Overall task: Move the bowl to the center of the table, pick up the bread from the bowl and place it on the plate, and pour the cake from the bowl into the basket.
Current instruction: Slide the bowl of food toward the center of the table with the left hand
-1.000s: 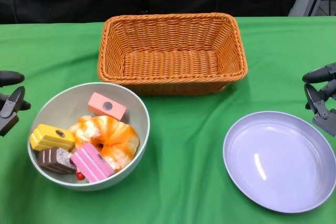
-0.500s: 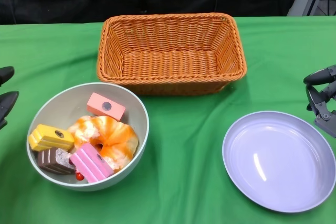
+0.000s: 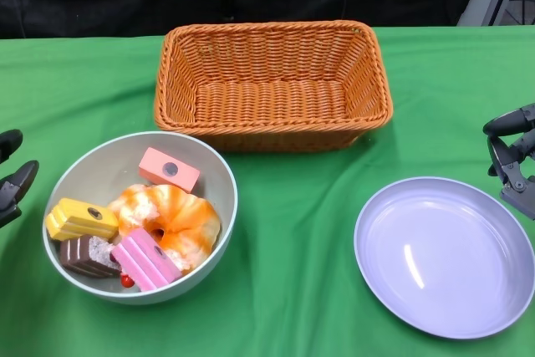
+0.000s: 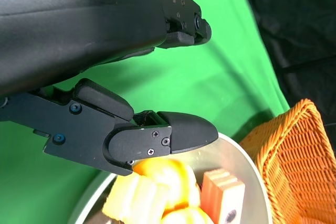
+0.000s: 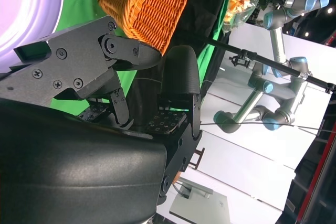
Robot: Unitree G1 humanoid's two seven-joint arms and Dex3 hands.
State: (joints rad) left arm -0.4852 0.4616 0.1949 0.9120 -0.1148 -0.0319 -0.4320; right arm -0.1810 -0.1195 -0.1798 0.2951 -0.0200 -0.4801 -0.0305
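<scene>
One green table (image 3: 292, 232) carries everything here, and no brand, label or writing can be read on anything. The orange wicker basket (image 3: 273, 85) sits at the middle of the far edge, with nothing in it. The lilac plate (image 3: 445, 257) lies bare at the near right corner. The grey bowl (image 3: 140, 216) sits toward the near left corner, well short of the table's centre. Inside it the orange-glazed bread (image 3: 171, 219) lies in the middle, with cake pieces around it: a pink-striped slice (image 3: 147, 258) touching its near side, a yellow slice (image 3: 82, 219) and a brown slice (image 3: 89, 255) by the left wall, and a salmon-pink block (image 3: 170, 170) at the far side. The left robot hand (image 3: 12, 180) hangs at the left edge just beside the bowl, fingers spread, holding nothing. The right robot hand (image 3: 512, 156) hangs at the right edge beyond the plate, fingers closed and empty.
</scene>
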